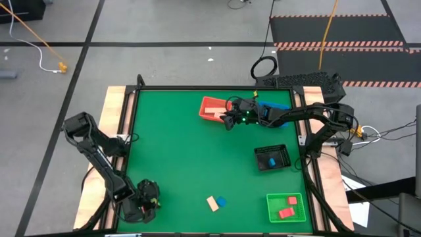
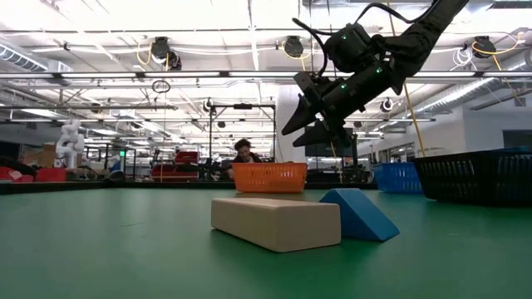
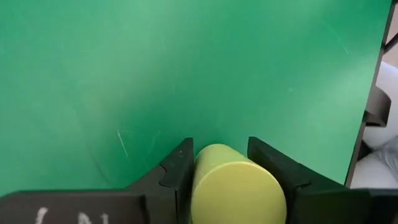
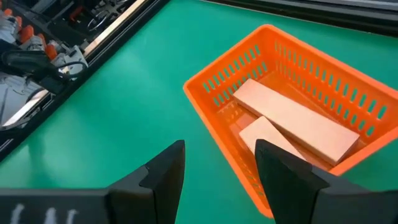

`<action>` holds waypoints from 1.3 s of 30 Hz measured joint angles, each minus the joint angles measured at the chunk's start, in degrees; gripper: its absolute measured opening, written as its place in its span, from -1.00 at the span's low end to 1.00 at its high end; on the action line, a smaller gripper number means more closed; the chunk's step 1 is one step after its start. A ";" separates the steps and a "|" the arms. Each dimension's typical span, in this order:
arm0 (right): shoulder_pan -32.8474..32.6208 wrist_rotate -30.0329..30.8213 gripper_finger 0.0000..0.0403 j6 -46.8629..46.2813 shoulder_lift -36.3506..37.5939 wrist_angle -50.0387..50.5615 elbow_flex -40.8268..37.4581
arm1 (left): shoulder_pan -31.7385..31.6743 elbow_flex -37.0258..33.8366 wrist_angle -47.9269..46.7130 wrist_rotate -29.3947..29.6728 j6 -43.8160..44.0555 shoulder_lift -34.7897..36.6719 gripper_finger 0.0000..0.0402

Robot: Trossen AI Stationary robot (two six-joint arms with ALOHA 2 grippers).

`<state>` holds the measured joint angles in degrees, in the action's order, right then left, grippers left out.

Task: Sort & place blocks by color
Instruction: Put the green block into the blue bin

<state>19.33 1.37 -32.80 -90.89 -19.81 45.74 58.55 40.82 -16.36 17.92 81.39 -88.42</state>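
My left gripper (image 1: pixel 148 196) is near the table's near left corner, shut on a yellow-green cylinder block (image 3: pixel 236 183). My right gripper (image 4: pixel 219 149) is open and empty. It hangs above the table beside the orange tray (image 4: pixel 205 112) at the far middle and also shows in the high view (image 1: pixel 227 120). Two pale wood bars (image 4: pixel 298 118) lie flat in that tray. A pale wood block (image 1: pixel 212 203) and a blue wedge block (image 1: pixel 222 201) rest side by side on the table near the front edge. Both also show close up in the low view, the wood block (image 2: pixel 274 223) and the wedge (image 2: pixel 359 214). My left gripper pinches the cylinder's curved sides (image 3: pixel 202 180) between its two fingers. The cylinder lies along the fingers, and its rounded end (image 3: pixel 221 152) reaches out to the fingertips. The green table shows beyond it; I cannot tell whether the cylinder touches the table.
A blue tray (image 1: pixel 279 104) stands at the far right under my right arm. A black tray (image 1: pixel 281 153) holds a blue block (image 1: pixel 270 161). A green tray (image 1: pixel 273 209) at the near right holds two red blocks (image 1: pixel 286 212). The table's far left part is bare green.
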 joint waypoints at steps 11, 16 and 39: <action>-1.79 -7.34 -0.08 2.68 3.08 -0.02 0.00 | -6.17 0.00 0.17 1.65 -7.34 0.00 -0.37; -6.21 -7.43 -0.08 9.35 7.65 0.93 0.00 | -12.17 0.00 3.08 4.27 -18.25 0.00 -0.37; -42.09 19.88 -0.08 20.49 8.33 -4.38 0.00 | -34.85 -0.04 45.96 -5.49 -58.76 0.09 -0.37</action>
<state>-22.76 21.24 -12.31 -82.56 -24.19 45.74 23.70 40.77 29.59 12.43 22.63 -88.33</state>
